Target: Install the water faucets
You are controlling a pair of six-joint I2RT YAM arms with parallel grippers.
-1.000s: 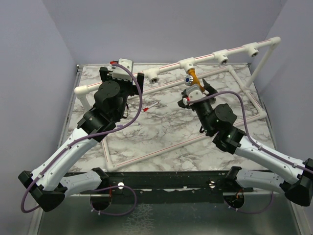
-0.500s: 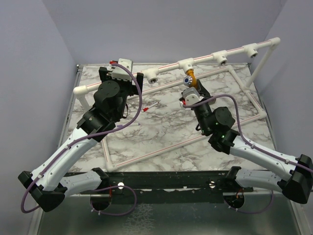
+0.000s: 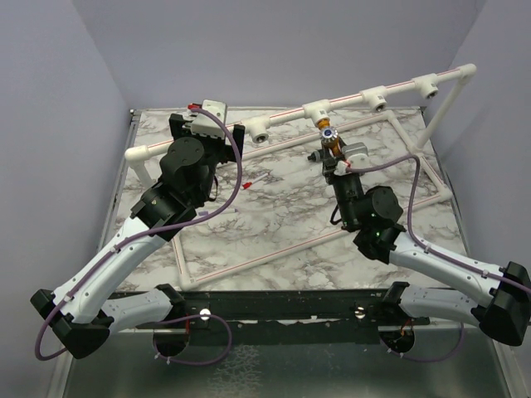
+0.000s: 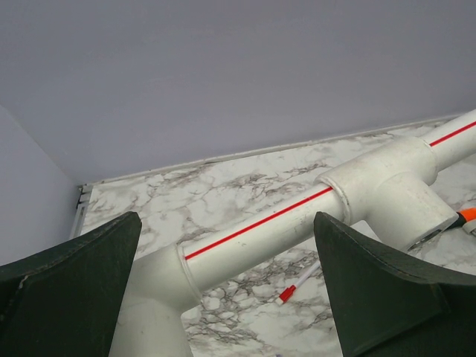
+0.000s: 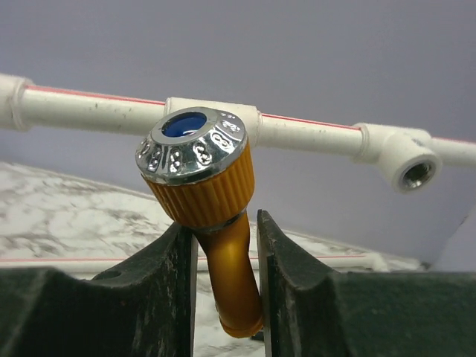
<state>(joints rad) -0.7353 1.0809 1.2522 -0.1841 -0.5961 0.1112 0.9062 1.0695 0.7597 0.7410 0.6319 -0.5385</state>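
A mustard-orange water faucet (image 5: 201, 182) with a silver, blue-centred round end stands just in front of a white pipe tee (image 5: 245, 119). My right gripper (image 5: 227, 223) is shut on its bent spout, one finger on each side. From above, the faucet (image 3: 329, 135) sits right below the middle tee (image 3: 318, 109), with the right gripper (image 3: 334, 155) under it. I cannot tell whether it is seated in the socket. My left gripper (image 3: 209, 133) stands wide open astride the left end of the white pipe (image 4: 260, 230), touching nothing.
Along the raised red-striped pipe are three more tee sockets (image 3: 261, 130) (image 3: 377, 98) (image 3: 429, 83). A thin white red-tipped stick (image 3: 254, 180) lies on the marble table (image 3: 274, 215), inside the flat pipe frame (image 3: 249, 264). Purple walls close in all round.
My right gripper, already at the faucet, has rolled its wrist and closed on the spout. The faucet's silver end now faces more upward. The left arm has not moved.
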